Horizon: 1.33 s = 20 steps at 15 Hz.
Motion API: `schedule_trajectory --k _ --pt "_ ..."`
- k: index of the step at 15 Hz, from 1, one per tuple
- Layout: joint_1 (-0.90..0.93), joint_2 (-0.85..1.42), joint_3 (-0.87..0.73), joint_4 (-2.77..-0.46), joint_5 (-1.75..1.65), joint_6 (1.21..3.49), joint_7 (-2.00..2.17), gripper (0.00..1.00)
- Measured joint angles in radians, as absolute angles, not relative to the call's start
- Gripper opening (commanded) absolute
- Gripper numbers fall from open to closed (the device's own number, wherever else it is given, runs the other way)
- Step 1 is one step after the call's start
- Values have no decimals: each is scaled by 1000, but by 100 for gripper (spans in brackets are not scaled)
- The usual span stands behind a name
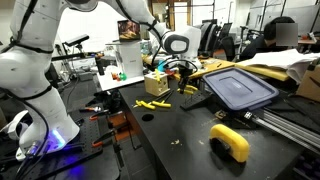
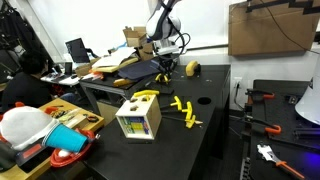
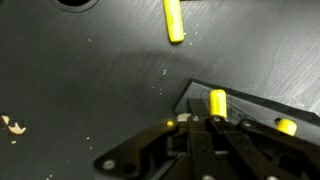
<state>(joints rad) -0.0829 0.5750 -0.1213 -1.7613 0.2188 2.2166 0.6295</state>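
The gripper point(image 1: 186, 84) hangs over the black table point(image 1: 180, 150) just beside a corner of the blue lid point(image 1: 240, 88). Its jaws are shut near a small yellow handle point(image 3: 217, 100), which the wrist view shows by the fingertips in a black holder. A second yellow bit point(image 3: 285, 126) sits on the holder close by. A yellow stick point(image 3: 174, 20) lies on the table apart from the lid. The wooden box point(image 1: 155, 84) and loose yellow pieces point(image 1: 152, 105) sit farther from the lid, past the gripper.
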Motion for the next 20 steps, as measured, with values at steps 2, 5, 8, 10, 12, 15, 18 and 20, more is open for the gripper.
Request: schedule_trajectory --k 2,5,8,10,12,15,18,20 --pt "-83 576 -117 -1754 219 2194 592 0" --pt "-83 581 -111 -1741 223 2172 545 0" --pt "-82 591 -106 -1727 223 2172 512 0" --pt "-82 597 -103 -1720 223 2172 498 0" --pt "-82 599 -99 -1717 223 2172 492 0" --pt "-82 600 -96 -1714 223 2172 485 0" --pt "-79 597 -96 -1712 184 2101 414 0" --pt "-76 580 -96 -1712 138 2006 361 0"
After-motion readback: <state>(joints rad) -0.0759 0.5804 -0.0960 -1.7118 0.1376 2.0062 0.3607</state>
